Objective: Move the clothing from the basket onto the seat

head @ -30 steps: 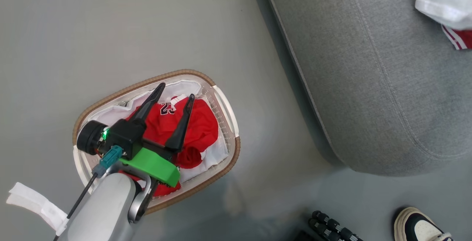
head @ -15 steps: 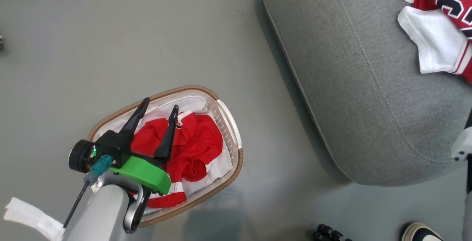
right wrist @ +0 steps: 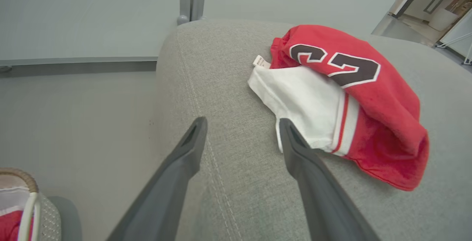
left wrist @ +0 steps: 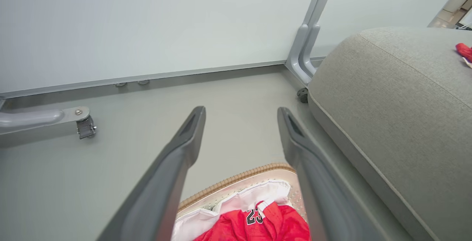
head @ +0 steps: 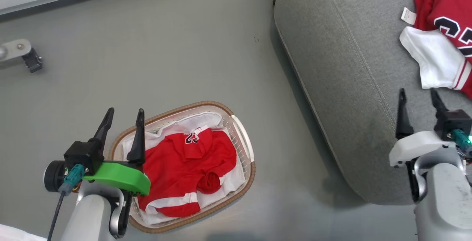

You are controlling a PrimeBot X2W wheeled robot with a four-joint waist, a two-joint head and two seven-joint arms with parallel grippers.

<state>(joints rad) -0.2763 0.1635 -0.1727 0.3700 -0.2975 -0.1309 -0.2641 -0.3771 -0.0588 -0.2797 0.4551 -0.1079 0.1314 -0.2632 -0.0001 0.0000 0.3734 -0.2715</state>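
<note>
A red jersey (head: 188, 167) with a black number and white trim lies crumpled in the white oval basket (head: 246, 149) with a brown rim, on the floor. My left gripper (head: 123, 112) is open and empty, raised over the basket's left end; its wrist view shows the jersey (left wrist: 265, 226) below between the fingers. On the big grey seat (head: 343, 86) at the right lies another red and white garment (head: 438, 38). My right gripper (head: 418, 95) stands open and empty over the seat, just short of that garment (right wrist: 346, 97).
A grey metal leg with a caster (head: 22, 55) stands on the floor at the far left. A pale wall panel and its post (left wrist: 306, 45) run along the back. Bare grey floor lies between basket and seat.
The head camera has shifted, bringing the right gripper and more of the seat into view. My left gripper has drawn back from over the jersey to the basket's left end, still open.
</note>
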